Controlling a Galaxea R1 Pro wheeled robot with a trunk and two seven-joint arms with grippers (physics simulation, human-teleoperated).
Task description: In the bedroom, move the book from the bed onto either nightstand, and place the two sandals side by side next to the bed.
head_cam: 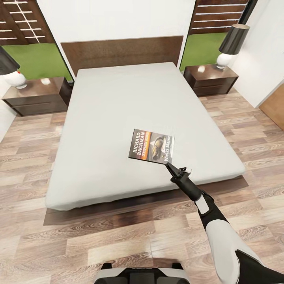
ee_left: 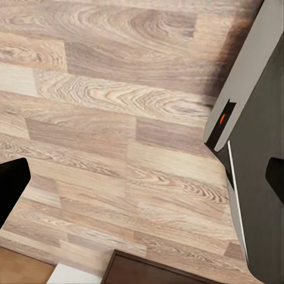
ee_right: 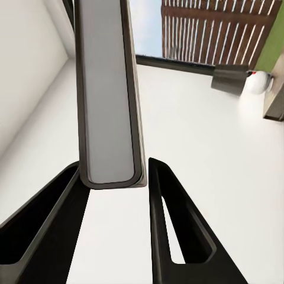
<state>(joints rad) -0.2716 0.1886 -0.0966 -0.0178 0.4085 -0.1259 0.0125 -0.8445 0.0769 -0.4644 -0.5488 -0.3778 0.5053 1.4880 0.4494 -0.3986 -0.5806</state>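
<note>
Now the right arm reaches up and forward from the lower right of the head view, its white forearm narrowing into a dark wrist, with the right gripper (head_cam: 169, 163) at the near corner of the book (head_cam: 152, 144). From the right wrist view the two dark fingers (ee_right: 168, 225) stand a little apart with the book's (ee_right: 106, 94) pale page edge between them; one finger seems to meet the edge, while a thin gap shows beside the other. One book is held up above the off-white mattress of the bed (head_cam: 118, 110), toward its foot and right of centre, cover up. Two nightstands flank the headboard, one at the left (head_cam: 37, 96) and one at the right (head_cam: 211, 79), each carrying one lamp. From the left wrist view the left gripper (ee_left: 145, 180) hangs over the wood-plank floor (ee_left: 100, 100), its dark fingertips (ee_left: 12, 183) spread wide with nothing between them.
</note>
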